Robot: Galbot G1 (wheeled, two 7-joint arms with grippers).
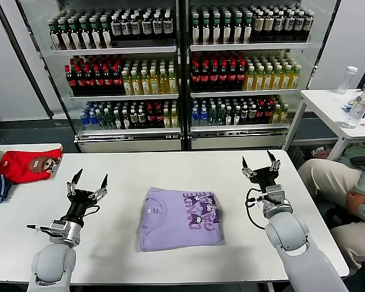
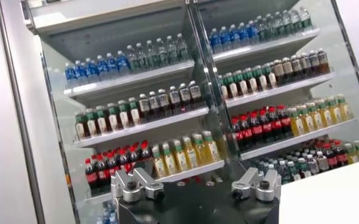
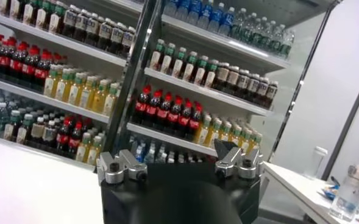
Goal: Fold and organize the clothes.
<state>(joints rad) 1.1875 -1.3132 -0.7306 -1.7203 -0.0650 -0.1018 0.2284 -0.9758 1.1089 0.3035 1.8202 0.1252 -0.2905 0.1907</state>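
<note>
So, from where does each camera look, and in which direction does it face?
Head view: from the head, down at the white table, folded T-shirt, open left gripper and right gripper.
Left wrist view: faces the drinks fridge; gripper base shows.
Right wrist view: likewise.
All three share the fridge.

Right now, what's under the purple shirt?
The folded purple T-shirt lies flat on the white table, which shows bare all around it. The fabric hides whatever is directly beneath, and also its own folded-under layers.
</note>
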